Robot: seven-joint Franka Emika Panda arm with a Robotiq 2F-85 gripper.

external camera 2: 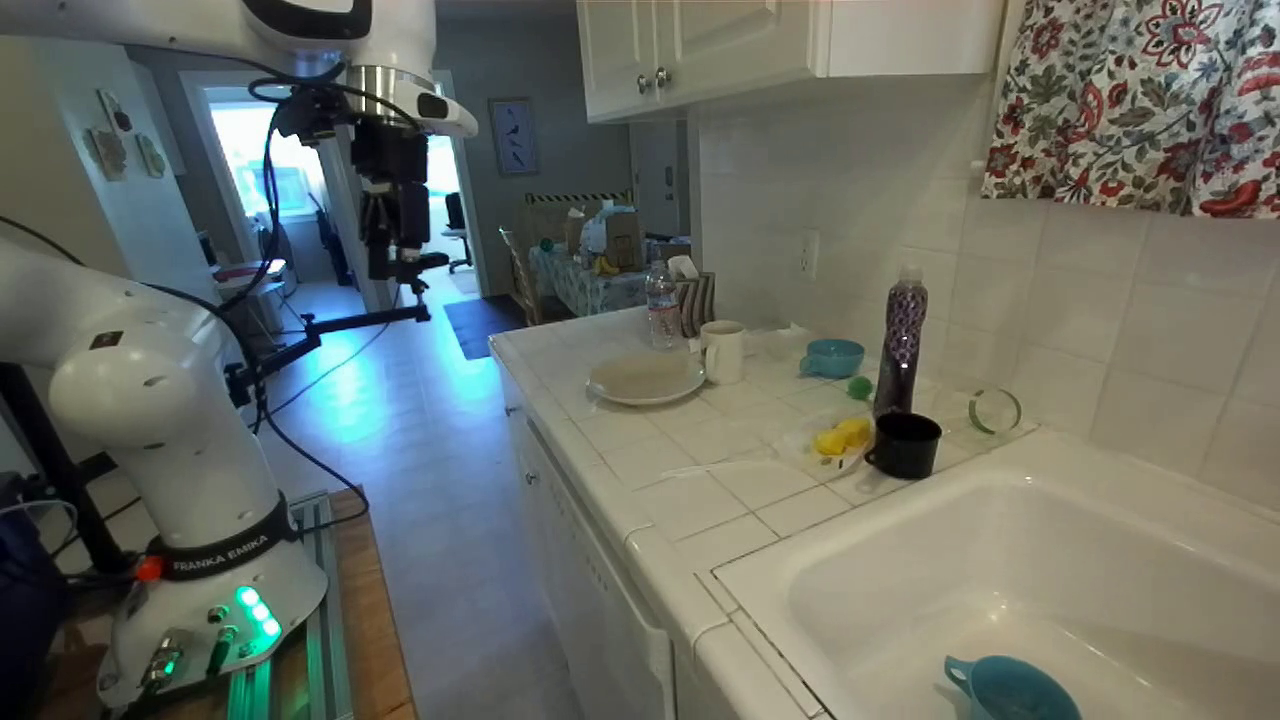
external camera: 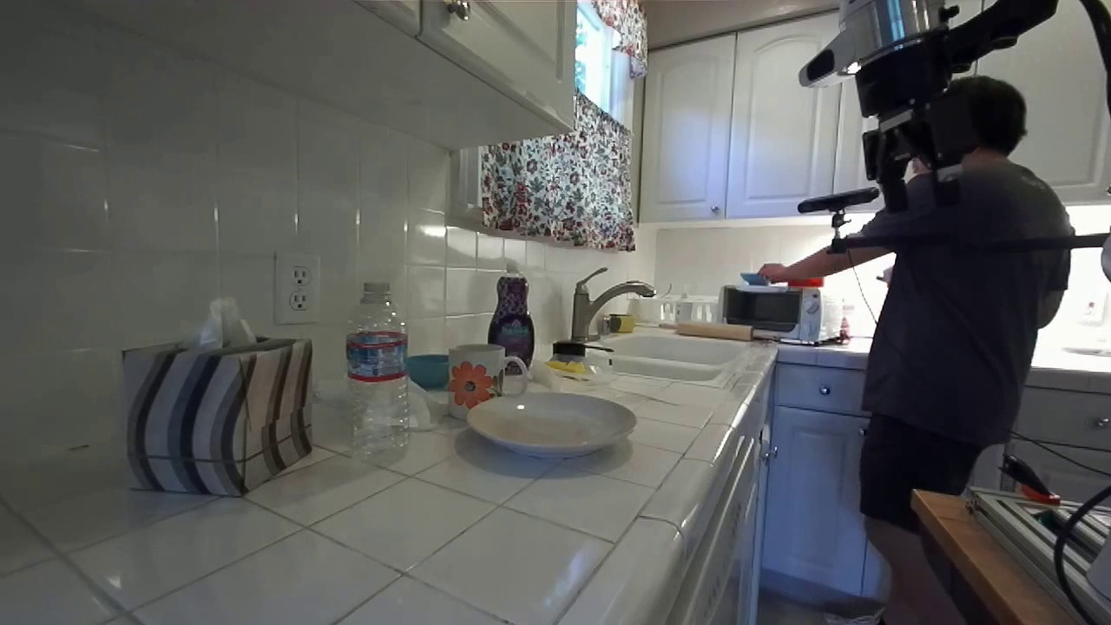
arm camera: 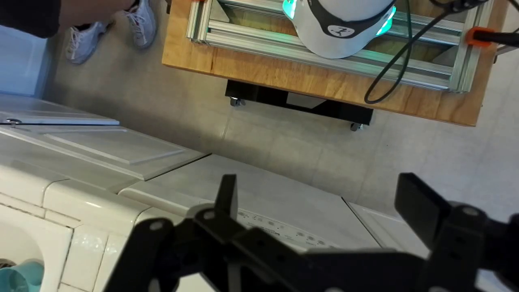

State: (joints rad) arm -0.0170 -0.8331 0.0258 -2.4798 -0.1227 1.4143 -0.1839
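The robot's black base band (external camera 2: 225,553) reads "FRANKA EMIKA" in white.

We see daylight through a window (external camera: 594,59), bluish glare across the floor (external camera 2: 450,480), and slightly blurred jaws in the wrist view.

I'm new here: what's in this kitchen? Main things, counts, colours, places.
Plate: one, white, on the counter
Mug: one, white, orange flower, beside plate
Water bottle: one, clear, beside tissue box
Tissue box: one, striped, near wall
Sink: one, white, in counter
Small cup: one, black, beside sink
Other cups: two, teal, counter and sink
Soap bottle: one, purple, near small cup
Faucet: one, grey, over sink
Rolling pin: one, light brown, beyond sink
Small oven: one, white, near rolling pin
Person: one, dark clothes, by small oven
Robot arm: one, white, on wooden stand
Gripper, its grasping end: one, black, open, midair
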